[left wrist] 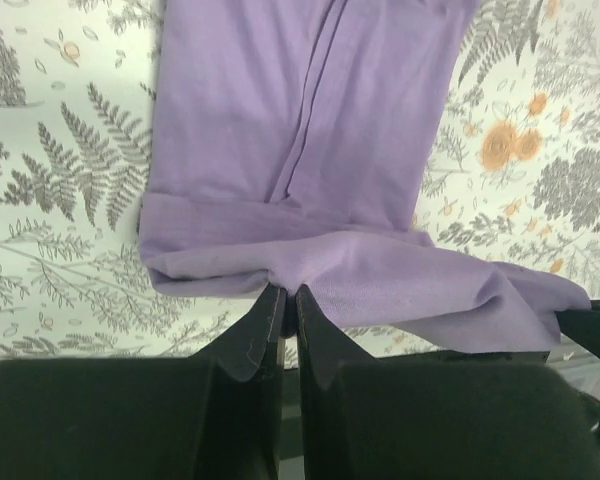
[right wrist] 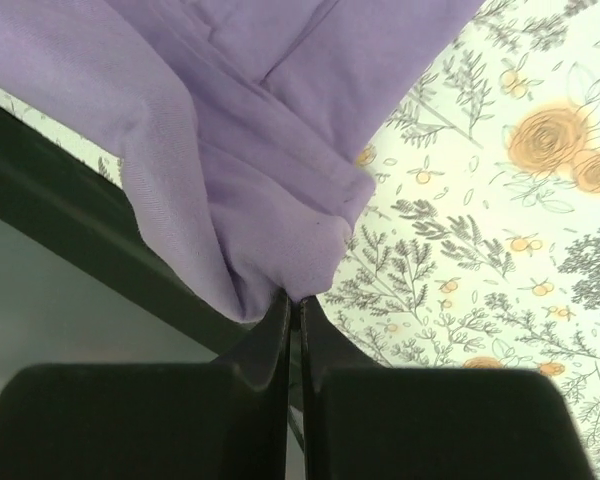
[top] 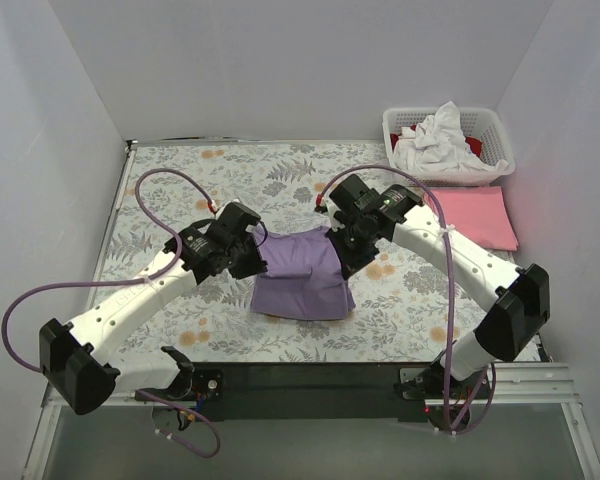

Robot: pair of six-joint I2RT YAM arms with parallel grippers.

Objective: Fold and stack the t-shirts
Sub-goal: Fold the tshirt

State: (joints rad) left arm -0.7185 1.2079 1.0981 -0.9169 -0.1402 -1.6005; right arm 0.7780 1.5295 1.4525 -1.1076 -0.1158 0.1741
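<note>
Tee, purple, folded, at middle of floral cloth, gripped at both near corners: left pincer clamped tight on left one, right pincer clamped tight on right one. Pink tee flat at far right, just beside basket.

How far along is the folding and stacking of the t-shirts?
Done: a pink t-shirt lies folded flat beside the basket. In hand: the left hand and right hand are each shut on an edge of the partly folded purple t-shirt. Left: finishing that fold, stacking it, plus the white t-shirt and red t-shirt crumpled in the basket.
</note>
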